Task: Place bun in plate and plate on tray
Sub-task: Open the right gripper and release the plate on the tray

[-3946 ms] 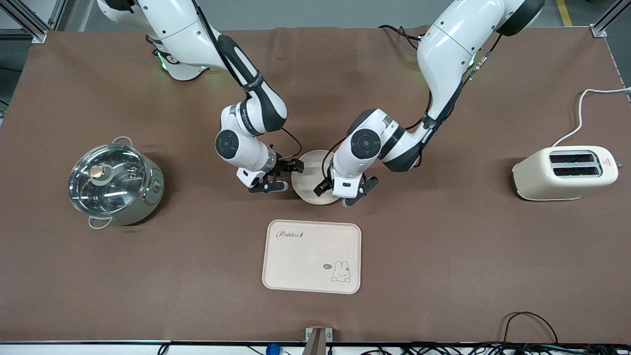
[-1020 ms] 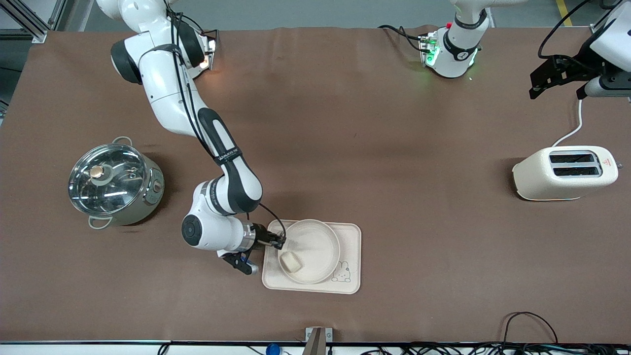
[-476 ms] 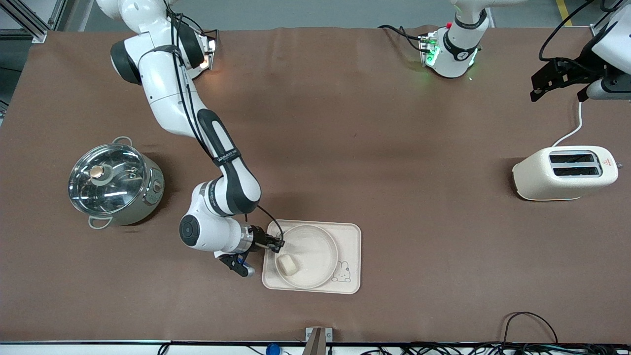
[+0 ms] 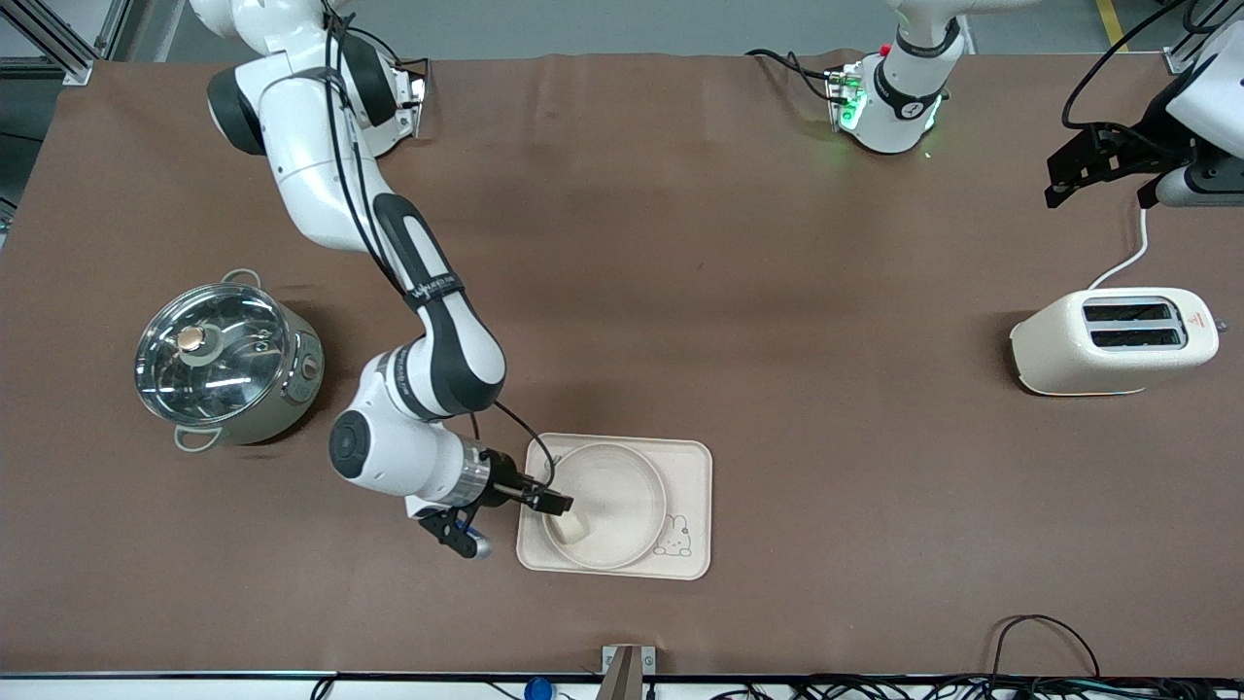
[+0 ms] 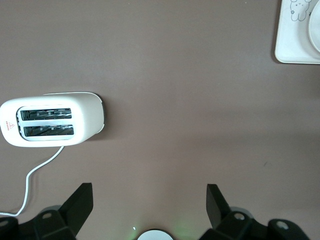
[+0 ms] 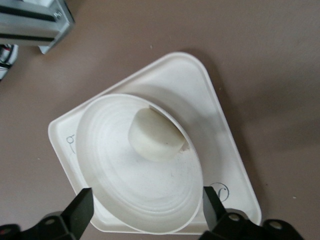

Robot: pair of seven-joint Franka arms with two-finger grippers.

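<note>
The plate point(image 4: 622, 486) lies on the tray point(image 4: 692, 465), with the bun point(image 4: 573, 528) in it near the rim toward the right arm's end. My right gripper point(image 4: 513, 525) is open at that rim, holding nothing. The right wrist view shows the bun point(image 6: 155, 135) in the plate point(image 6: 125, 175) on the tray point(image 6: 200, 85), with the open right gripper point(image 6: 147, 210) spread wide at the plate's rim. My left gripper point(image 4: 1103, 185) is open and empty, held high at the left arm's end of the table; in the left wrist view the left gripper point(image 5: 148, 200) frames bare table.
A cream toaster point(image 4: 1113, 340) with a white cord stands toward the left arm's end; it also shows in the left wrist view point(image 5: 52, 119). A steel pot with a glass lid point(image 4: 224, 360) stands toward the right arm's end. A corner of the tray point(image 5: 295, 45) shows in the left wrist view.
The plate has gone from the bare table between the two grippers onto the tray. The right gripper has opened and drawn back a little. The left arm has risen and moved well aside.
</note>
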